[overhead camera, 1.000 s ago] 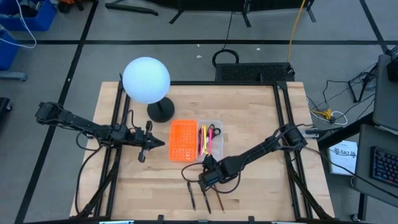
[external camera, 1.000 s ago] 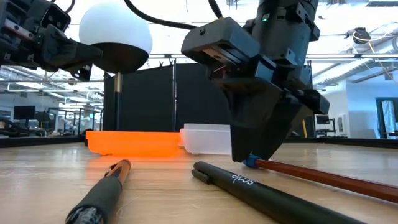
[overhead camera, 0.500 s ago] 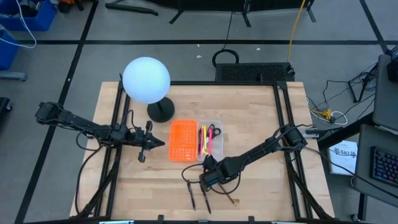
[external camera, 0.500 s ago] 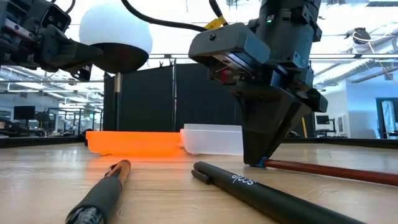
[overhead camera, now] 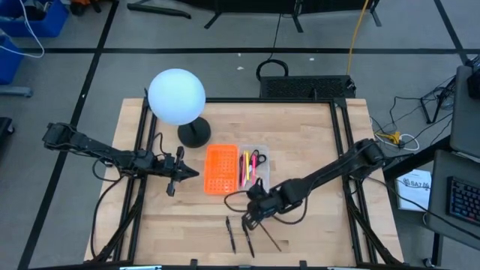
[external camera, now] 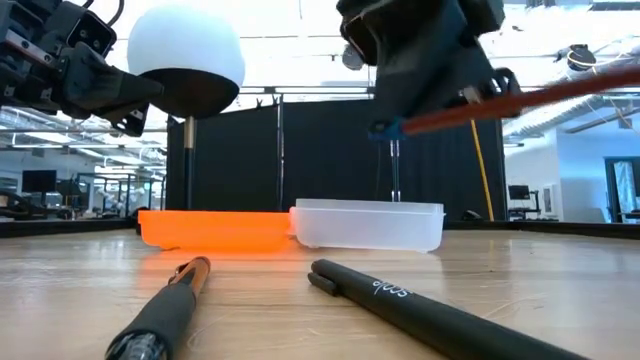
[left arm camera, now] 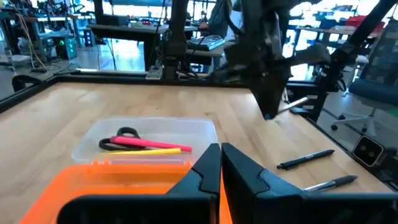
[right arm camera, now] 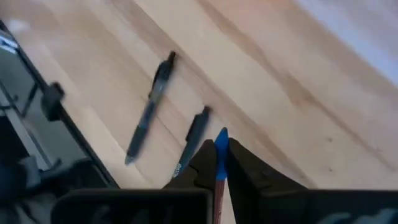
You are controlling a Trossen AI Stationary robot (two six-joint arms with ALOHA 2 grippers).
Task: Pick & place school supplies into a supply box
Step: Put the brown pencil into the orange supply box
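Nearest the front edge of the counter point(overhead camera: 315, 150), two black pens point(external camera: 420, 312) lie side by side, untouched. Just above them the red-brown pencil point(external camera: 500, 100) with the blue end, which a second ago lay flat on the wood beside the pens, is now in the air: the right gripper point(right arm camera: 219, 163) has pinched together on its blue end and lifted it clear, so it hangs tilted from the fingers, well off the surface. That means the pick is done and the carry is what remains, a short move toward the far side. Beyond it sits the clear supply box point(overhead camera: 253, 169), already holding the black-handled scissors point(left arm camera: 118, 138), a pink pen point(left arm camera: 146, 142) and a yellow pencil point(left arm camera: 165, 150), touching the orange perforated tray point(overhead camera: 220, 170). The left gripper point(overhead camera: 174, 174) waits with its fingers together beside that tray, unmoved. Farthest back stands the white globe lamp point(overhead camera: 176, 96).
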